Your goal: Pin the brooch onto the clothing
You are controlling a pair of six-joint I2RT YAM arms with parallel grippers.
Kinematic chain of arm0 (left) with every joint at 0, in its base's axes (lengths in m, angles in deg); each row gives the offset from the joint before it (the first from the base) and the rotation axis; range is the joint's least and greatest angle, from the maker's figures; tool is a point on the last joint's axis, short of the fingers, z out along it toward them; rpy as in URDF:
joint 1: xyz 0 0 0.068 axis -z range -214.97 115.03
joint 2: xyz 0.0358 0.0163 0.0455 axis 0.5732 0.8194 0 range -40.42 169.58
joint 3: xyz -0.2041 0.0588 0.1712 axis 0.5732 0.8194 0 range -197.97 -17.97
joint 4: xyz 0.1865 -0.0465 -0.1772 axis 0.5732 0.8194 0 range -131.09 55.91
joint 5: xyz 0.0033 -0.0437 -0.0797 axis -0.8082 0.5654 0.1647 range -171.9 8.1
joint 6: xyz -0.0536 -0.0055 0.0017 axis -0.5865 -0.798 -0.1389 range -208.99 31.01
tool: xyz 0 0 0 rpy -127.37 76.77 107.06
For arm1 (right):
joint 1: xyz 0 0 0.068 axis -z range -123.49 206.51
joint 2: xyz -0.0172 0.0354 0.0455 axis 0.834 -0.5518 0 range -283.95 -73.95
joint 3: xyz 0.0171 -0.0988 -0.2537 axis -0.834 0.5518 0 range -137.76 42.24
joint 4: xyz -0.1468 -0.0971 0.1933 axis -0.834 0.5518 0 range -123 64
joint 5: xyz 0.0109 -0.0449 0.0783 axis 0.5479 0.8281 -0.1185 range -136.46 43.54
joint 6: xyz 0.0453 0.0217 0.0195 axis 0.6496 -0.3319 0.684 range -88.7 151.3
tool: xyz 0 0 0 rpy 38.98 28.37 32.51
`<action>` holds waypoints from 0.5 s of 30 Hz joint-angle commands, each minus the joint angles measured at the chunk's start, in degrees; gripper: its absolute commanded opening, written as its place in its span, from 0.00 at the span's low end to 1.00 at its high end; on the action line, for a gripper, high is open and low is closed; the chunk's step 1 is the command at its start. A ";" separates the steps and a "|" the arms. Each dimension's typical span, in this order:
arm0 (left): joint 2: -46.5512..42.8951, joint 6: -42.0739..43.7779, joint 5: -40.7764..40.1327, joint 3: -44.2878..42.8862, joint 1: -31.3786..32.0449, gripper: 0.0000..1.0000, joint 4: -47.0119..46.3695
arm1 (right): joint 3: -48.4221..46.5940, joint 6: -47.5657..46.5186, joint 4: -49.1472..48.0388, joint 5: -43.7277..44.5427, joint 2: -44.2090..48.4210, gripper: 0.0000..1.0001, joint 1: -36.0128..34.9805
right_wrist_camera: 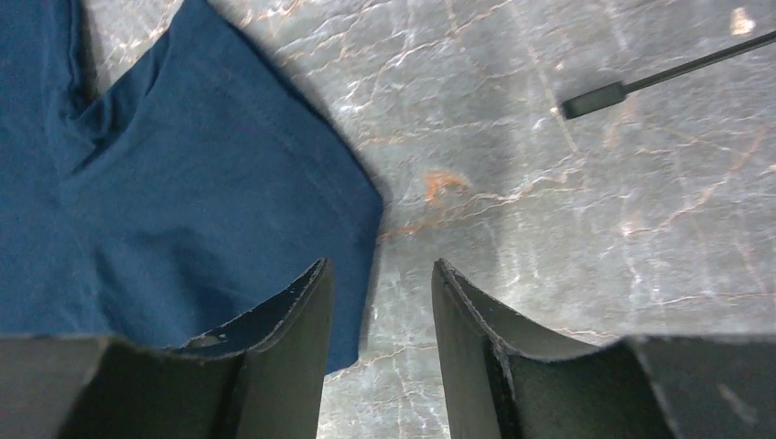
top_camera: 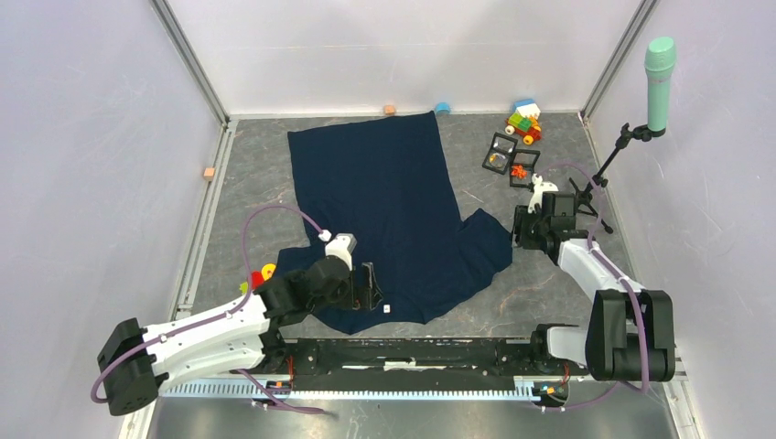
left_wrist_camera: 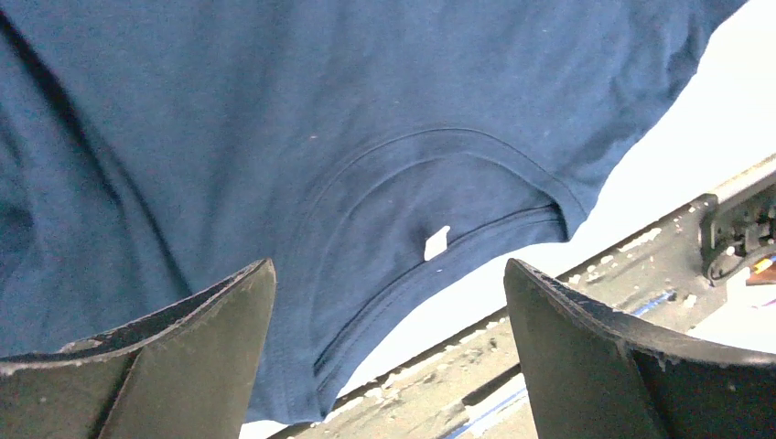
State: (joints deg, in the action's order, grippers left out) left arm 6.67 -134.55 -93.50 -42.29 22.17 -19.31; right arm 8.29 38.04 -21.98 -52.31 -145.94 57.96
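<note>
While the shirt (top_camera: 384, 197) lies flat, collar (left_wrist_camera: 439, 229) at its near end, the left gripper (top_camera: 371, 287) hovers spread wide over that collar; the right gripper (top_camera: 519, 230), parted and empty, flanks a sleeve (right_wrist_camera: 229, 183).

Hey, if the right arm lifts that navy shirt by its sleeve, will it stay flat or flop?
Probably flop: the shirt lies flat with soft creases near its sleeve, so it would likely drape and trail. It looks thin, so a push would probably bunch it rather than slide it whole. The stitched collar may hold shape slightly better.
</note>
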 commanded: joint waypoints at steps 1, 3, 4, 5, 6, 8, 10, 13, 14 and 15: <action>3.91 3.00 3.94 -3.17 0.33 1.00 -5.04 | 0.82 0.32 1.20 -2.75 0.73 0.48 -1.11; 5.28 2.73 4.90 -3.07 0.29 1.00 -6.72 | 1.36 0.70 0.99 -2.90 0.18 0.47 -3.49; 5.63 2.38 5.18 -2.90 0.27 1.00 -7.57 | 1.66 0.92 0.73 -2.72 -0.03 0.45 -4.30; 5.84 2.04 5.43 -2.59 0.28 1.00 -8.22 | 2.19 1.19 0.45 -2.25 -0.23 0.44 -4.88; 5.88 1.61 5.66 -2.29 0.27 1.00 -8.75 | 2.63 1.48 0.12 -1.91 -0.35 0.42 -5.63; 5.67 0.78 5.81 -1.52 0.29 1.00 -9.61 | 3.55 2.10 -0.45 -0.49 -0.63 0.40 -6.64; 5.17 0.18 5.86 -0.88 0.29 1.00 -10.03 | 3.72 2.68 -0.16 2.55 -0.84 0.37 -7.60; 4.22 -0.14 5.78 -0.33 0.26 1.00 -9.92 | 3.63 3.20 0.13 5.49 -0.25 0.36 -9.13; 3.90 -0.19 5.62 -0.17 0.31 1.00 -9.85 | 3.63 3.33 0.20 6.63 0.00 0.36 -9.39; 3.66 -0.23 5.46 -0.14 0.28 1.00 -9.78 | 3.63 3.44 0.30 6.97 0.51 0.36 -9.65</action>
State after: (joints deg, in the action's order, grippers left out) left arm 11.94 -134.11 -88.14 -43.09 22.17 -26.61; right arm 11.87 40.20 -20.86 -50.06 -146.57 49.48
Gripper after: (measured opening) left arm 0.994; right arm 0.362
